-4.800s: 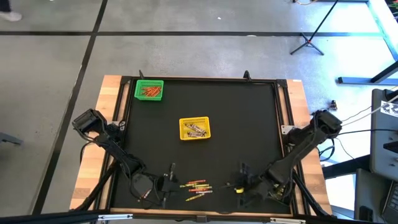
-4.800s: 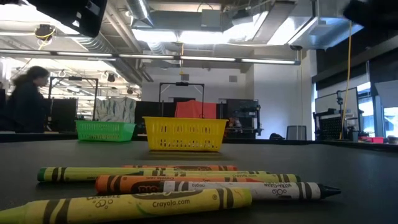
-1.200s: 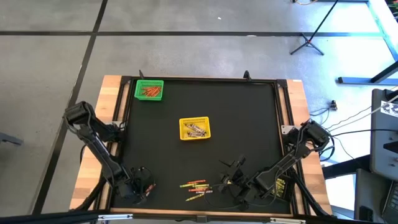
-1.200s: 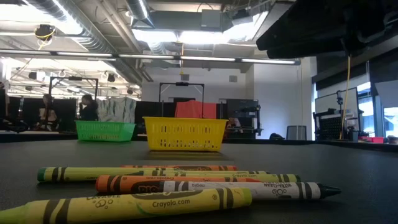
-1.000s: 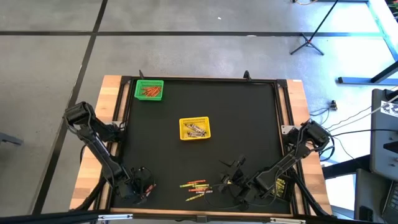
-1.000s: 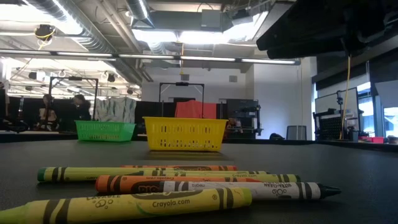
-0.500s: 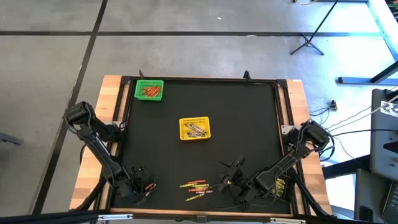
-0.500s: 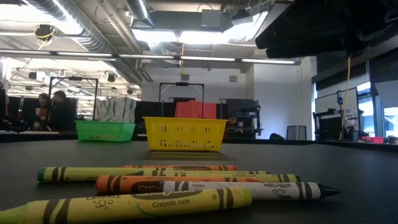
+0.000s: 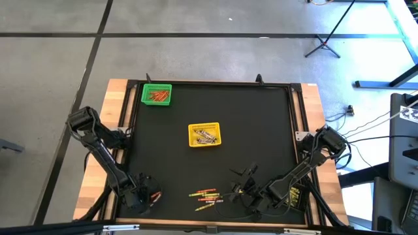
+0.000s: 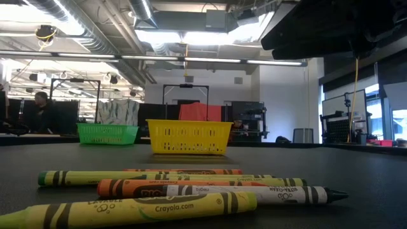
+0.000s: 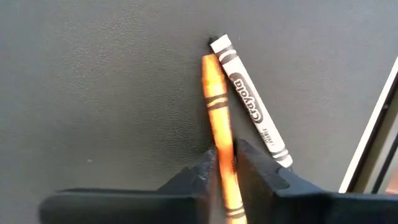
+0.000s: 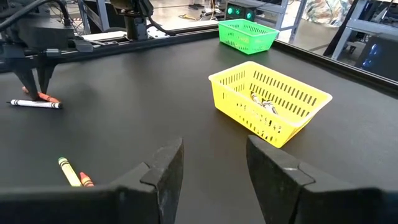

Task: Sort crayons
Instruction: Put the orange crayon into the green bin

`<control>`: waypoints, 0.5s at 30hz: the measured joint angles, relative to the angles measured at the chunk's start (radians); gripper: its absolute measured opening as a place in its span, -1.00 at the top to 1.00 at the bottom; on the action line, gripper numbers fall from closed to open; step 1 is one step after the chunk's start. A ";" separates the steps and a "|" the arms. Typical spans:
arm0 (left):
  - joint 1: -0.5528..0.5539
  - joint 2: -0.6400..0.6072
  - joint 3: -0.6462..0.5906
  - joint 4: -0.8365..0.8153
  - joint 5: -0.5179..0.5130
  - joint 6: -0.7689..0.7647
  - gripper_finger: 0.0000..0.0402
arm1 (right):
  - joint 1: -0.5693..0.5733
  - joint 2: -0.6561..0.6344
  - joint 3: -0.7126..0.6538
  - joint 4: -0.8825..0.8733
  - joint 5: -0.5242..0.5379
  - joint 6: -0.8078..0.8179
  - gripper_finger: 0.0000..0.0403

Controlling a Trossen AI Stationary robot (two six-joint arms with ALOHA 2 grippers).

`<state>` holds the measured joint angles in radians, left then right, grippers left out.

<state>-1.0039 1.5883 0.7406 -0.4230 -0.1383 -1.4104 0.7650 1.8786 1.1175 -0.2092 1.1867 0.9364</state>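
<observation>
At the near left corner of the black surface (image 9: pixel 261 130), the left pincer (image 11: pixel 225 163) is down at the mat with its two dark fingers (image 11: pixel 200 174) pressed against an orange crayon (image 11: pixel 219 127), gripping it near one end. The crayon's free end points away from the pincer, and a white crayon (image 11: pixel 252 102) lies just beside it on the mat, angled slightly off it, their far ends almost touching. In the right wrist view the same pair shows under the left pincer (image 12: pixel 36 81), the white crayon (image 12: pixel 34 104) flat on the surface.

At the far left corner stands a green mesh basket (image 9: pixel 157 94) holding orange sticks. Nearer the middle is a yellow mesh basket (image 9: pixel 204 134) with pale crayons inside.

Toward the near edge, right of the left pincer, a loose cluster of crayons (image 9: pixel 206 196) lies on the surface in red, orange, yellow and green. From table height they show as a yellow crayon (image 10: pixel 127 208) closest, an orange one (image 10: pixel 137 187) and a white one (image 10: pixel 254 193) behind it, then a green-yellow one (image 10: pixel 95 178).

Right of the cluster, the right pincer (image 12: pixel 214 165) hovers well above the surface with its fingers spread apart and nothing between them, facing the yellow basket. A yellow and an orange crayon (image 12: pixel 74 174) lie close beside one finger.

A person (image 10: pixel 39 111) stands in the room beyond, far left.
</observation>
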 joint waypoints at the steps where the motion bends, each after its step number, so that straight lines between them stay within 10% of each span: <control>1: 0.000 0.000 0.000 -0.002 0.000 0.007 0.81 | 0.000 0.000 0.000 0.000 0.001 0.000 0.14; 15: -0.001 -0.097 -0.005 -0.023 -0.048 0.077 0.93 | -0.003 0.000 0.000 0.001 -0.062 -0.010 0.14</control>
<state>-1.0050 1.4914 0.7353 -0.4465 -0.1865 -1.3338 0.7625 1.8786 1.1175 -0.2082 1.1246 0.9264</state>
